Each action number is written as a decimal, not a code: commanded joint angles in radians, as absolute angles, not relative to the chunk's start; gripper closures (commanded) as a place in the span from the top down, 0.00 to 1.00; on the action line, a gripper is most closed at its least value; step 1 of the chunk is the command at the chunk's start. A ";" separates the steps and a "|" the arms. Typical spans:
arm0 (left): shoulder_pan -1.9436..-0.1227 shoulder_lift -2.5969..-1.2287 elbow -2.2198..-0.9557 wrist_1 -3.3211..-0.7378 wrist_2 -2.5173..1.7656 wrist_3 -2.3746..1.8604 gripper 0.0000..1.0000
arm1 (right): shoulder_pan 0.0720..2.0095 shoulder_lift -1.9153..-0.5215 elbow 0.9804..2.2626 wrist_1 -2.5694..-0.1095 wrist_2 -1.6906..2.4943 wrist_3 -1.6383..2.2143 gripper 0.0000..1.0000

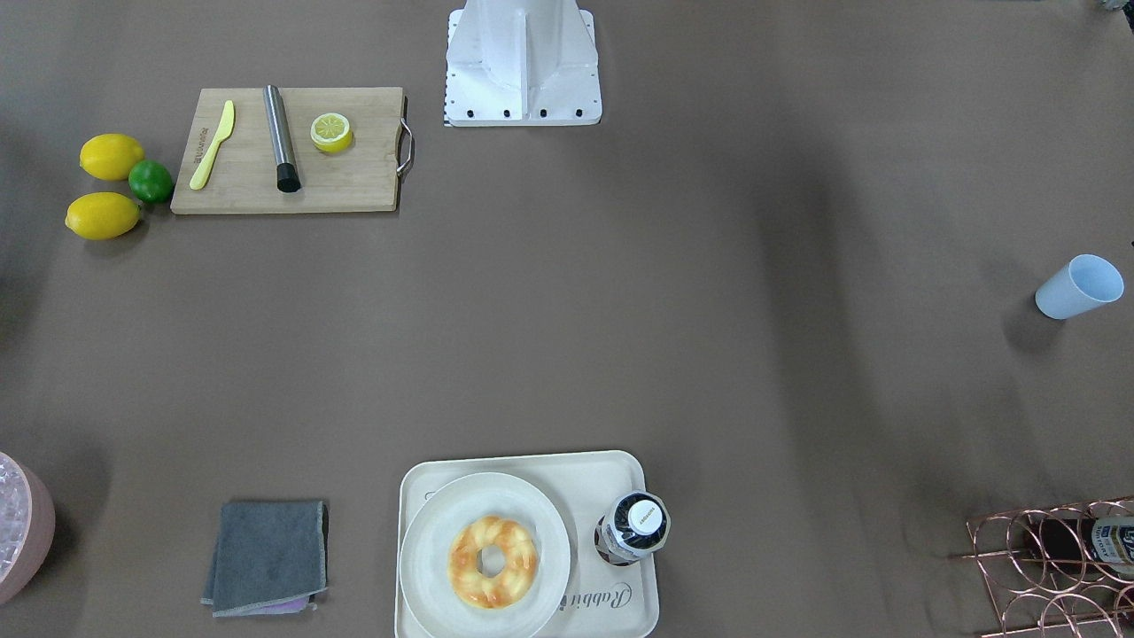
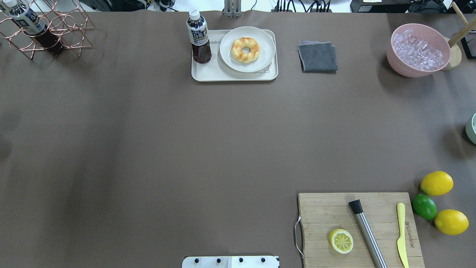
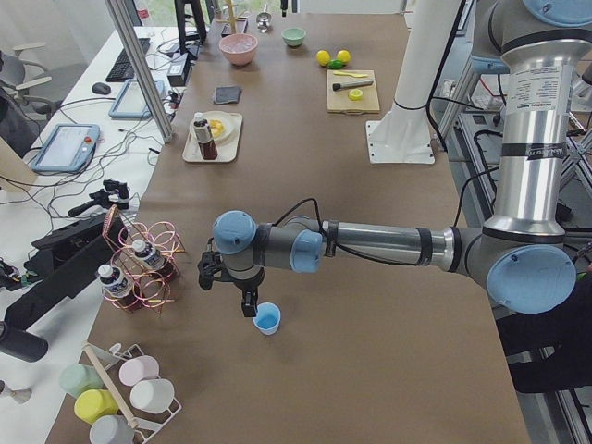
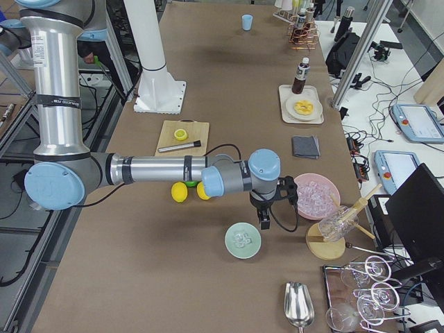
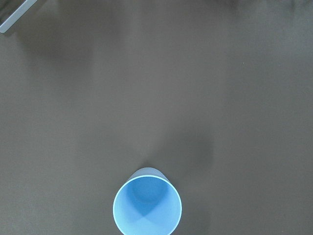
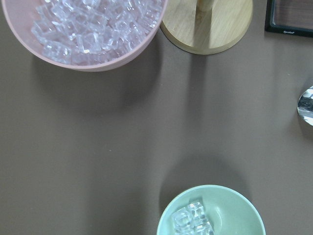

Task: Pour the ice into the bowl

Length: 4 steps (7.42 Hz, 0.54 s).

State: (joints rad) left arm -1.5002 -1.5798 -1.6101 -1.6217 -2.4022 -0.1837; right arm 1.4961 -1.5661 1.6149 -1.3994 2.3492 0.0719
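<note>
On the bench, the right arm reaches out to the right end, so it is much the nearer arm. The pink tub sits by the far right corner. The bowl sits at the right end edge, nearer the robot's side. The right claw hangs above the gap between them, with the bowl just beside it toward that edge. I cannot tell whether it is open or closed. A few cubes of ice lie in the bowl, so the pour looks done.

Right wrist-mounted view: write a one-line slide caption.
Mint-green bowl holding a few ice cubes, with the ice-filled pink tub nearby on the brown table.
</note>
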 commanded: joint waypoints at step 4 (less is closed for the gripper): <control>-1.500 -1.585 -1.606 -1.621 -2.402 -0.183 0.97 | 1.525 -1.468 1.838 -1.813 2.330 0.106 0.99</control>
